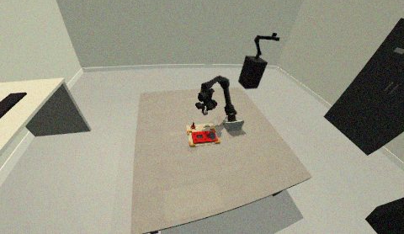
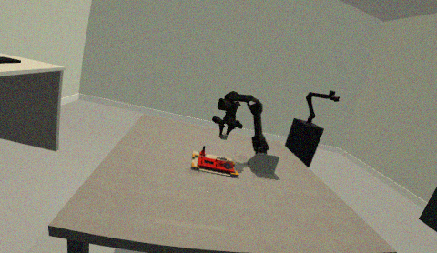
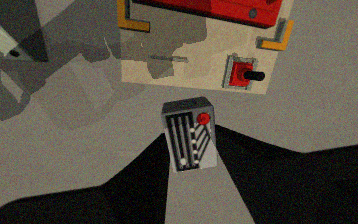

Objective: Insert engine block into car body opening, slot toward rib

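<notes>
The engine block (image 1: 205, 113) (image 2: 223, 136) (image 3: 189, 137) is a small grey block with black slots, pale diagonal stripes and a red round spot. My gripper (image 1: 205, 110) (image 2: 223, 135) (image 3: 189, 134) is shut on it and holds it in the air, behind and above the board. The red car body (image 1: 194, 140) (image 2: 218, 165) (image 3: 220, 12) lies on the pale board. Its dark opening (image 1: 199, 136) (image 2: 208, 162) shows in the top and exterior views and is outside the wrist view. The rib is too small to make out.
The pale board (image 1: 199, 128) (image 3: 135, 72) has yellow corner brackets (image 3: 137, 25) and a thin grey bar (image 3: 169, 59). A red piece with an upright black lever (image 1: 193, 126) (image 2: 203, 151) (image 3: 240, 74) stands at its rear corner. The arm's base is right of the board.
</notes>
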Tool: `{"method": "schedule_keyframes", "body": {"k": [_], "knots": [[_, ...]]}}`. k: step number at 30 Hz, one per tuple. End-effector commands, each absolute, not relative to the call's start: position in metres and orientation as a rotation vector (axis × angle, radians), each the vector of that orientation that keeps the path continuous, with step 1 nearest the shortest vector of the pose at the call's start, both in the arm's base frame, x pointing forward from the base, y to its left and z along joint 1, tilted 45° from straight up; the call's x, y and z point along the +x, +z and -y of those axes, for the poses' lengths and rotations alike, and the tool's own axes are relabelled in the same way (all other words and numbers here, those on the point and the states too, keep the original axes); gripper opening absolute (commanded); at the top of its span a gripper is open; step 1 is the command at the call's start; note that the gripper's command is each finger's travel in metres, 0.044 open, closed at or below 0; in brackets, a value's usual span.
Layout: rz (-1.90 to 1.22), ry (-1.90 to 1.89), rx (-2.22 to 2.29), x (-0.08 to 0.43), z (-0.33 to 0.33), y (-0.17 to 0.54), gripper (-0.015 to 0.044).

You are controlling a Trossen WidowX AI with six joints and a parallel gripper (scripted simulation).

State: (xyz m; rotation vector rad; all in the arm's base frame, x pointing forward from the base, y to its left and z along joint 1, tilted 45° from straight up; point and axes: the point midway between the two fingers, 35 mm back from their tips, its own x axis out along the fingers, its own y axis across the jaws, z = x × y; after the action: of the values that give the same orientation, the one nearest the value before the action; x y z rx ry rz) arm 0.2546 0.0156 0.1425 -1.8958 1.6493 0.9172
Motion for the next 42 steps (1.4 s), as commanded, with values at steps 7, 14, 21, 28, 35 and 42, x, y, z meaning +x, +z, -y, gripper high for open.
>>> {"method": "schedule_keyframes", "body": {"k": [7, 14, 21, 28, 35, 42], "knots": [[-1.687, 0.647, -1.697, 0.274, -0.029, 0.123, 0.0000], [-1.699, 0.471, -1.561, 0.286, -0.038, 0.109, 0.0000], [-1.698, 0.291, -1.416, 0.297, -0.046, 0.093, 0.0000], [-1.685, 0.115, -1.267, 0.306, -0.054, 0.075, 0.0000], [-1.660, -0.053, -1.119, 0.315, -0.061, 0.057, 0.0000], [-1.625, -0.200, -0.984, 0.323, -0.068, 0.039, 0.0000]]}}
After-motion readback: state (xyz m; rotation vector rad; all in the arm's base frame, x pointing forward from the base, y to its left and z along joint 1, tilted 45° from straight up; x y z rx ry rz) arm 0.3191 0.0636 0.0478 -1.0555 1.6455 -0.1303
